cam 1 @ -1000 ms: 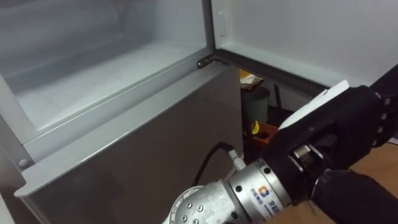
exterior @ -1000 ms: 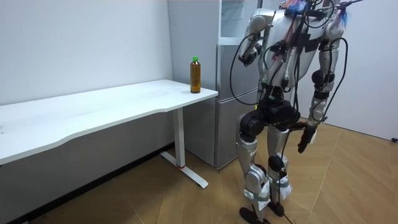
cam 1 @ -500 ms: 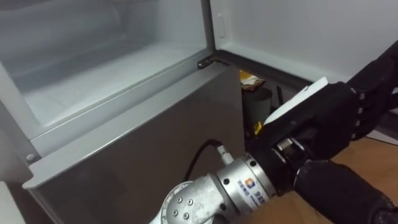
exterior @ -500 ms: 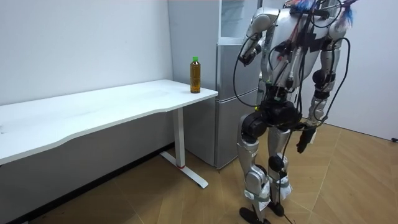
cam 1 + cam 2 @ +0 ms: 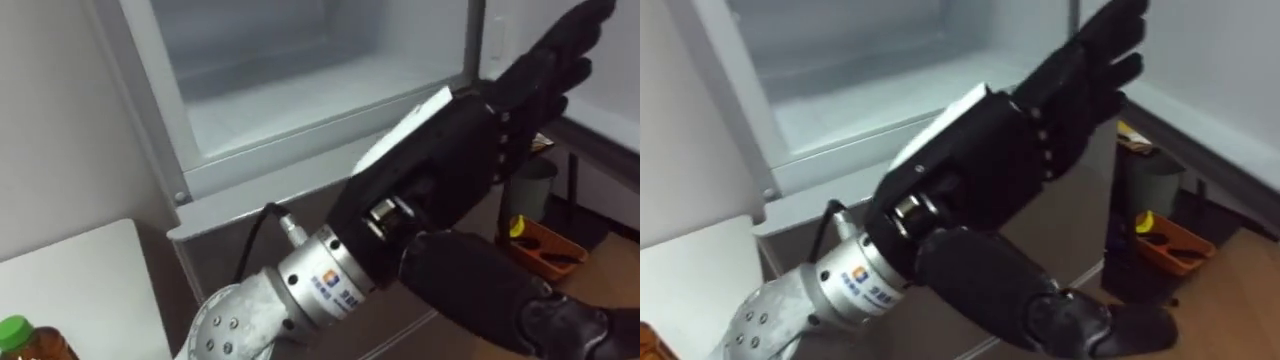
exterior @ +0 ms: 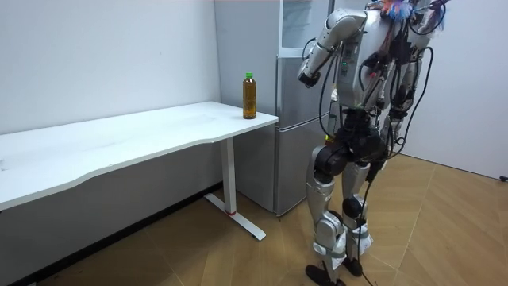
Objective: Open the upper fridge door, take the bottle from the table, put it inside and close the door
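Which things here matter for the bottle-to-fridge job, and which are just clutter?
Job:
bottle, standing on the white table
upper fridge compartment, open
left hand, open, raised before it

Clutter:
orange tray
dark bin

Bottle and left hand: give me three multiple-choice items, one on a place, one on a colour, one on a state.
1. The bottle stands: A on the floor; B on a chair; C on the white table.
2. Its cap is: A green; B red; C blue.
3. The left hand has its fingers: A curled round the bottle; B straight, holding nothing; C gripping a handle.

Answers:
1. C, as the room view shows it on the table's corner, next to the fridge.
2. A, as the green cap shows at the lower left of the left eye view.
3. B, as the hand is held up in front of the open upper fridge with its fingers stretched out and nothing in them.
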Controlling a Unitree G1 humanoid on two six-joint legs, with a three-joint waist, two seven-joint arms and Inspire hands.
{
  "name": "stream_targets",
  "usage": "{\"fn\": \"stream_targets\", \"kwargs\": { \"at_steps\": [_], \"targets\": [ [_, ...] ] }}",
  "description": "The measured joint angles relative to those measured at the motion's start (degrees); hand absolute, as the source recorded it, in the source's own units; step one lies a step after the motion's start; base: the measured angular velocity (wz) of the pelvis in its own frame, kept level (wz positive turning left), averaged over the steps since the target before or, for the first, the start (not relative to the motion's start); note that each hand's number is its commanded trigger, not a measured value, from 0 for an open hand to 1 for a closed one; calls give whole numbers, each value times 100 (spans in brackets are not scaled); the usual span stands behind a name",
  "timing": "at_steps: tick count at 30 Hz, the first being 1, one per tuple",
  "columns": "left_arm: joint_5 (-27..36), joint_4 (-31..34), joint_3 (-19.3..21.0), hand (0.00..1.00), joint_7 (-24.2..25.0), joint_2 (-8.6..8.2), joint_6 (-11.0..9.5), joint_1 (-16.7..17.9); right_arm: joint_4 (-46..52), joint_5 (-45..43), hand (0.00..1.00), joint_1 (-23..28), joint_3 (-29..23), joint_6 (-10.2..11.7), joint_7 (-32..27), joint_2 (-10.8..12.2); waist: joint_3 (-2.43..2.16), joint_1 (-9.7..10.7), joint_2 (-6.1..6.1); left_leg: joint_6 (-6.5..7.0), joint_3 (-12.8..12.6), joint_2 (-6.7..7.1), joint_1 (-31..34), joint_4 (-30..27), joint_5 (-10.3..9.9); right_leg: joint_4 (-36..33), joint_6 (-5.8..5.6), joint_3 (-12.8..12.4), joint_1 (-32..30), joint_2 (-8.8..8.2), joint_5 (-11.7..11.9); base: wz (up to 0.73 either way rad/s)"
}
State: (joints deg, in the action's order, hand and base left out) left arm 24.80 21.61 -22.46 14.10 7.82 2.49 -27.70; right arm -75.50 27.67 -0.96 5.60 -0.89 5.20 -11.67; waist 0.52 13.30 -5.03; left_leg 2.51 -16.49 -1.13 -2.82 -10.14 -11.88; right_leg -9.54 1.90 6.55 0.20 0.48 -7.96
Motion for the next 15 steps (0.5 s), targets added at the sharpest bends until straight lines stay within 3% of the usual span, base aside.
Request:
{"fn": "stream_targets", "kwargs": {
  "at_steps": [3, 7, 10, 12, 15],
  "targets": [
    [-78, 128, 203, 0, -9, 8, 8, 245, 8, 0, 0, -1, 7, 32, -3, 55, -2, -244, 42, -14, 11, -5, 1, -33, 10, -15, 14, 80, -3, -15, -23, 14],
    [-80, 299, 498, 0, -91, 9, -1, 408, 7, -16, 0, -5, 45, 82, 28, 101, -7, -418, 77, -17, 112, 1, -3, -65, 11, -8, 24, 177, 45, -37, -56, 16],
    [-246, 539, 656, 0, -130, 1, -7, 778, 3, -2, 0, 27, 157, 86, 76, 128, -28, -532, 125, -23, 175, 4, -17, -78, 16, -16, 36, 280, 87, -53, -83, 12],
    [-604, 695, 843, 0, -137, 3, -16, 982, -7, -48, 0, 75, 188, 92, 78, 201, -52, -606, 228, -43, 274, 7, -14, -80, 35, -17, 53, 322, 118, -52, -93, 16],
    [-704, 702, 1181, 0, -226, 2, -60, 1126, 9, -89, 0, 201, 181, 215, 124, 252, -48, -748, 304, -55, 319, 5, -50, -82, 47, 10, 62, 378, 192, -46, -97, 12]
  ]
}}
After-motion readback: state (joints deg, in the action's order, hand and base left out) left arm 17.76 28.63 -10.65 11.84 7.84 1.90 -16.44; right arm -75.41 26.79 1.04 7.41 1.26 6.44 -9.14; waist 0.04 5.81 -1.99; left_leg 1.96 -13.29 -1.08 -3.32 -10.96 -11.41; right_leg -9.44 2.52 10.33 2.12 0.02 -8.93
